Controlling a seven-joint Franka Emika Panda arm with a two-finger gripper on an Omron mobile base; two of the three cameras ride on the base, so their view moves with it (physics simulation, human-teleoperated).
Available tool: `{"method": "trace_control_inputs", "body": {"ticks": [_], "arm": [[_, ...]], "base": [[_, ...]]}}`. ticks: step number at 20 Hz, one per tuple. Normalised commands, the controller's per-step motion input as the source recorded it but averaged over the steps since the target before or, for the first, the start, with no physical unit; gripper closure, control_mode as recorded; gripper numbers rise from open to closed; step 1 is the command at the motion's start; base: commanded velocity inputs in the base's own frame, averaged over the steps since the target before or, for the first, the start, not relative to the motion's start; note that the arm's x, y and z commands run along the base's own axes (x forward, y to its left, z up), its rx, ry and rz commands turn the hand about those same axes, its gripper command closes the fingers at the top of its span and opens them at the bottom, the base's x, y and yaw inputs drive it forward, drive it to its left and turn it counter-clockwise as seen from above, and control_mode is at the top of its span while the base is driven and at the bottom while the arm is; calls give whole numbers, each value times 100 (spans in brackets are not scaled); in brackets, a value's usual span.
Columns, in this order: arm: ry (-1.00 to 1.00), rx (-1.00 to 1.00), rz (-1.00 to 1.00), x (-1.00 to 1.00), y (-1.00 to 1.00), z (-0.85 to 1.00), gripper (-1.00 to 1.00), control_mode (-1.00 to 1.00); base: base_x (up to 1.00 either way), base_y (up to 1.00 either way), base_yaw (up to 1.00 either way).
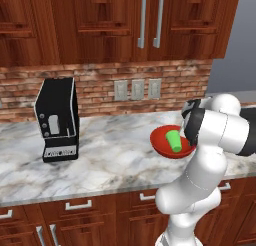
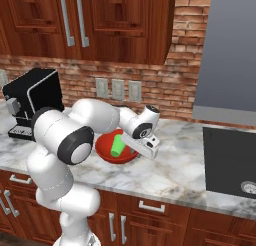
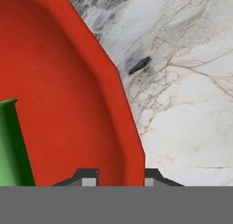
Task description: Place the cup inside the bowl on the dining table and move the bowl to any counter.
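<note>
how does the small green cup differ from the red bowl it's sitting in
Colour: the small bright-green tapered cup is green, the wide shallow glossy red bowl is red.
Size: the cup is much narrower than the bowl, which spans several cup widths.
Shape: the cup is tall for its width, the bowl low and open.
Role: the cup rests inside, leaning; the bowl holds it, over the marble counter.
Both are plain and handleless.
</note>
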Motion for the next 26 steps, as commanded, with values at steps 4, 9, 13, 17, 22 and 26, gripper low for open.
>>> {"method": "trace_control_inputs", "body": {"ticks": [4,9,13,17,22,26], "arm": [[-1,-3,0,2,0,-10,100,-100],[0,-1,0,0,0,-1,100,-100],[0,0,0,0,0,0,100,-100],[0,0,0,0,0,0,-100,-100],[0,0,0,0,0,0,-100,-100],[0,0,0,0,0,0,-100,-100]], "base": [[0,0,0],[0,0,0],[0,0,0],[0,0,0],[0,0,0],[0,0,0]]}}
